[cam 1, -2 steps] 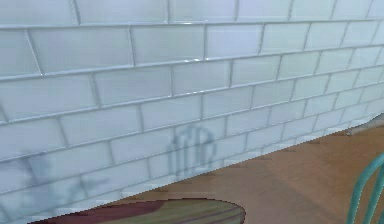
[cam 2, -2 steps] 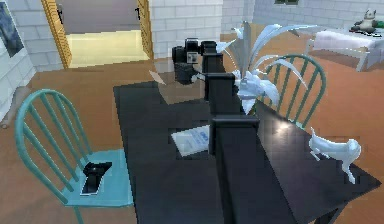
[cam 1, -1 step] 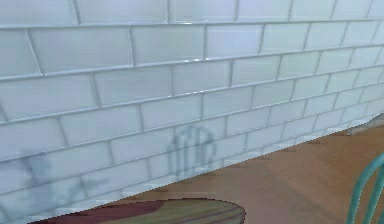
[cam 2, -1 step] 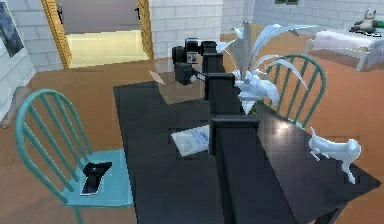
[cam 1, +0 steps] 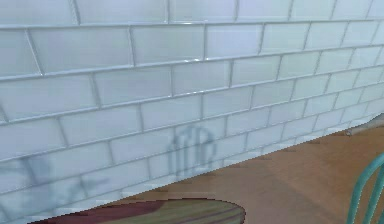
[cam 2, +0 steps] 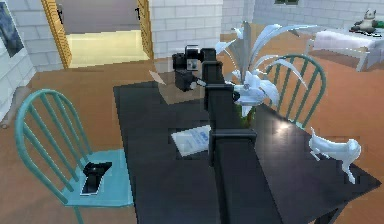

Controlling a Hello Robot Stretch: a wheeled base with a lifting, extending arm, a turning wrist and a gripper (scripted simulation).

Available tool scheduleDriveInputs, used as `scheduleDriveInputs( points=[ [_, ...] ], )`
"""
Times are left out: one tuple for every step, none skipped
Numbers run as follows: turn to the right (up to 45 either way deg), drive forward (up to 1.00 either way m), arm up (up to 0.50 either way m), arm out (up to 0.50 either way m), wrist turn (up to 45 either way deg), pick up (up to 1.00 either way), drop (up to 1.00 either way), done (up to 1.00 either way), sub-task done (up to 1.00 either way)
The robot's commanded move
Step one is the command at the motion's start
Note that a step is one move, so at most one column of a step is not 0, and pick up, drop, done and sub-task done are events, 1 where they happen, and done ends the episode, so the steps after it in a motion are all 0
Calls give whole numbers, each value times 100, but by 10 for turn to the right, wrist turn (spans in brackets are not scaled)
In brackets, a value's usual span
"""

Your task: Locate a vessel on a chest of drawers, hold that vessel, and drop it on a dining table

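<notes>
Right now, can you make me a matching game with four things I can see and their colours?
Things:
1. left chair
2. table
3. statue
4. door frame

Colours:
a. yellow
b. white
c. teal
d. black

Pairs: 1-c, 2-d, 3-b, 4-a

White brick wall [cam 1: 150, 80], wooden floor [cam 1: 290, 180], teal chair [cam 1: 364, 195] at right.
</notes>
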Motion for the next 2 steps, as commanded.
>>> scheduleDriveInputs(
  points=[
    [0,0,-32,0,0,0,0,0,0],
    [0,0,0,0,0,0,100,0,0]
  ],
)
